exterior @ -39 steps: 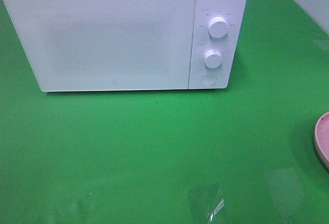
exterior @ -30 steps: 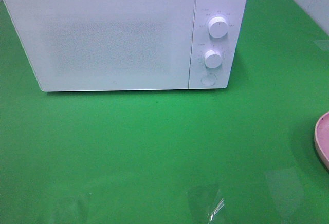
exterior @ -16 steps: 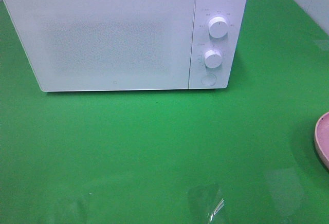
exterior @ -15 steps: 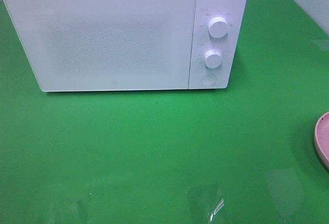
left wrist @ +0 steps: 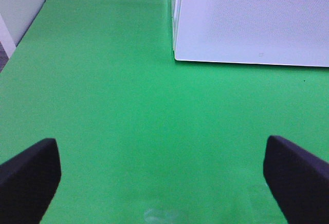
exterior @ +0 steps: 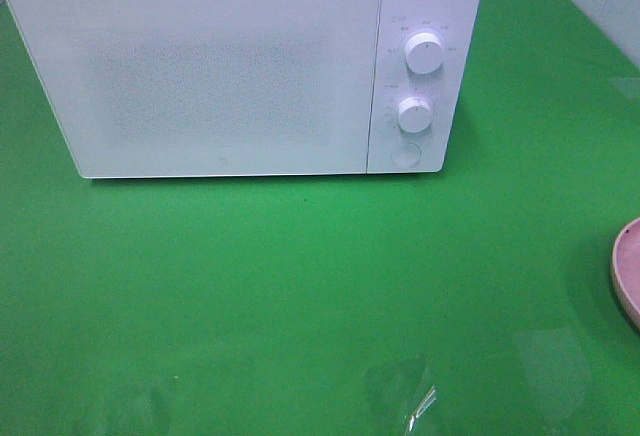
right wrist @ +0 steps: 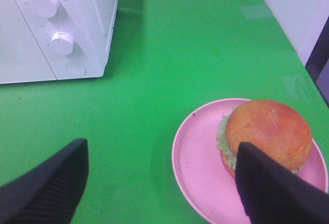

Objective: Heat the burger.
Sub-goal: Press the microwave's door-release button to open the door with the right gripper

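Resting on a pink plate [right wrist: 198,152], the burger [right wrist: 267,131] lies right of the closed microwave [exterior: 240,66], well apart from it. Left gripper [left wrist: 163,179] and right gripper [right wrist: 164,185] both stand wide open, empty; the right hangs just beside the plate.

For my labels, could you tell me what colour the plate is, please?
The plate is pink, clearest in the right wrist view.

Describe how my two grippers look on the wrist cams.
Left gripper: two matte black fingers with blunt, rounded tips and plain surfaces. Right gripper: the same matte black, with broad wedge-shaped fingers. No cables, markings or labels show in either wrist view.
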### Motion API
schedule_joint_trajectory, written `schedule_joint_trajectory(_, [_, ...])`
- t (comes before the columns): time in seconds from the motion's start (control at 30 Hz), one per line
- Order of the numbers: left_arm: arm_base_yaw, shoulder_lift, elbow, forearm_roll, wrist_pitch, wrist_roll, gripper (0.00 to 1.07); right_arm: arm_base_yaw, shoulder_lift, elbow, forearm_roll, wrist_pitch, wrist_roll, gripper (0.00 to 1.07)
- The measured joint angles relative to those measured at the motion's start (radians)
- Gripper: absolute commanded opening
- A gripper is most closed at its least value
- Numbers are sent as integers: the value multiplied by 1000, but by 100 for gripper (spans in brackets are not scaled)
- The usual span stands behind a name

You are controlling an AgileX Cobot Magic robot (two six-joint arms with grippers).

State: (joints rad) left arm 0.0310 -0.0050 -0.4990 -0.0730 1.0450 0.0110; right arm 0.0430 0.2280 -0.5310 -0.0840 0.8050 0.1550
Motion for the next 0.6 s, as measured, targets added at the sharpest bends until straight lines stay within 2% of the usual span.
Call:
schedule_joint_trajectory(0.33, [0, 0, 0, 0, 0, 0, 100, 0, 108, 89, 0, -220, 0, 75])
schedule_joint_trajectory(0.6, [0, 0, 0, 0, 0, 0, 100, 0, 227, 175, 0, -501, 0, 75])
